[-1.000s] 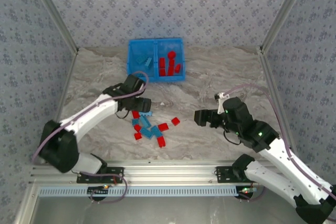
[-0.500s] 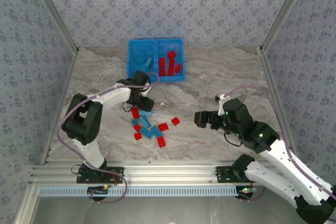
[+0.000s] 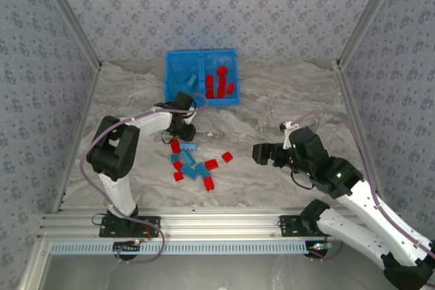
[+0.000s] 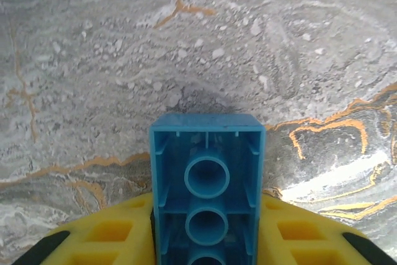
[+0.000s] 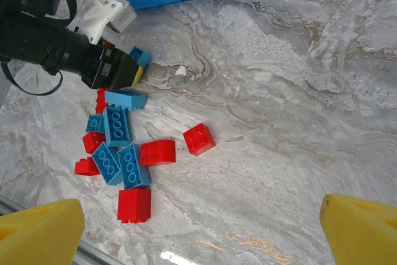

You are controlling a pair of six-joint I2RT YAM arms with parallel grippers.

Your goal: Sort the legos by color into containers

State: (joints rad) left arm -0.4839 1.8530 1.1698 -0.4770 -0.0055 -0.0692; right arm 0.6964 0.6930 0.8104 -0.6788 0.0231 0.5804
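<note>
While left jaws clamp 1 blue lego (image 4: 206, 197), still at table level, right jaws gape.

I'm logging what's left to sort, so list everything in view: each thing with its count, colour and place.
bin: one, bright blue, two compartments, far side of the table
sorted blue legos: a few, light blue, bin's left compartment
sorted red legos: several, red, bin's right compartment
loose red legos: about six, red, pile near the table's middle
loose blue legos: about five, light blue, same pile
held lego: one, light blue, between the left gripper's fingers
table: one, grey marbled
left gripper: closed on the held lego, between bin and pile
right gripper: open, empty, right of the pile
</note>
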